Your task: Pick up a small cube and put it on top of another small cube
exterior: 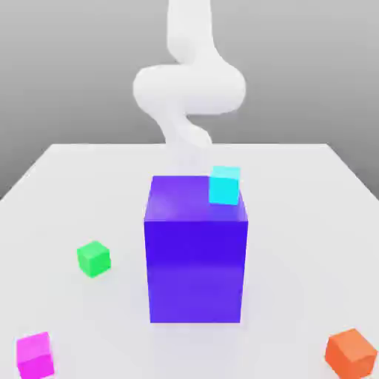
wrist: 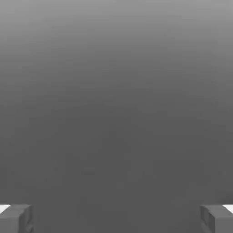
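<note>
Atop blue block, cyan cube, fingers apart, b/w nothing

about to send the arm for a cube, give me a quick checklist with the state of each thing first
1. Fingers open: ok, spread wide
2. Nothing held between them: ok
3. Green cube free to grasp: ok, alone on the table
4. Cyan cube on the table: not ok, it appears at the big blue block's top
5. One small cube stacked on another: not ok, not done
6. Fingers lined up over a cube: not ok
</note>
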You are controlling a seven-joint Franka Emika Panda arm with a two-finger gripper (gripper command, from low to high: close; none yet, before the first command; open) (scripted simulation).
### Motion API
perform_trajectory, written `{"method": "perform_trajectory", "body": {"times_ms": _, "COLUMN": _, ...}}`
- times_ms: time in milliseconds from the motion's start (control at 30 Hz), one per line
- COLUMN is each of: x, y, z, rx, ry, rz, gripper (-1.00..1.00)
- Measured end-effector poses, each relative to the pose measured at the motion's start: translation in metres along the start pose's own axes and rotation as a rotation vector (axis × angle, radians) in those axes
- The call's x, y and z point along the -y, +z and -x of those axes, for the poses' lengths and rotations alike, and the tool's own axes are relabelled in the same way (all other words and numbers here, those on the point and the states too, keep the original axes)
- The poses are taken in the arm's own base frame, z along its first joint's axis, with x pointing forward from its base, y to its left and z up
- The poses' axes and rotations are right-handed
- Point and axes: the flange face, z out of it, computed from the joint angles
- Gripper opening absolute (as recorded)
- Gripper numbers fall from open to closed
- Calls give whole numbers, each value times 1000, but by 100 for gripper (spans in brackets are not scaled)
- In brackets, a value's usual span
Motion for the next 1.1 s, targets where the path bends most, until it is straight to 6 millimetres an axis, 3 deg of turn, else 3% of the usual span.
{"method": "perform_trajectory", "body": {"times_ms": 167, "x": -24, "y": 90, "z": -25, "rx": 48, "ry": 175, "rz": 125, "gripper": 0}}
{"method": "perform_trajectory", "body": {"times_ms": 333, "x": -66, "y": 175, "z": -42, "rx": 84, "ry": 350, "rz": 250, "gripper": 0}}
{"method": "perform_trajectory", "body": {"times_ms": 500, "x": -122, "y": 254, "z": -49, "rx": 109, "ry": 526, "rz": 377, "gripper": 0}}
{"method": "perform_trajectory", "body": {"times_ms": 633, "x": -181, "y": 310, "z": -51, "rx": 117, "ry": 680, "rz": 484, "gripper": 0}}
{"method": "perform_trajectory", "body": {"times_ms": 967, "x": -333, "y": 426, "z": -8, "rx": 129, "ry": 1010, "rz": 743, "gripper": 0}}
{"method": "perform_trajectory", "body": {"times_ms": 1100, "x": -368, "y": 467, "z": 16, "rx": 128, "ry": 1032, "rz": 761, "gripper": 0}}
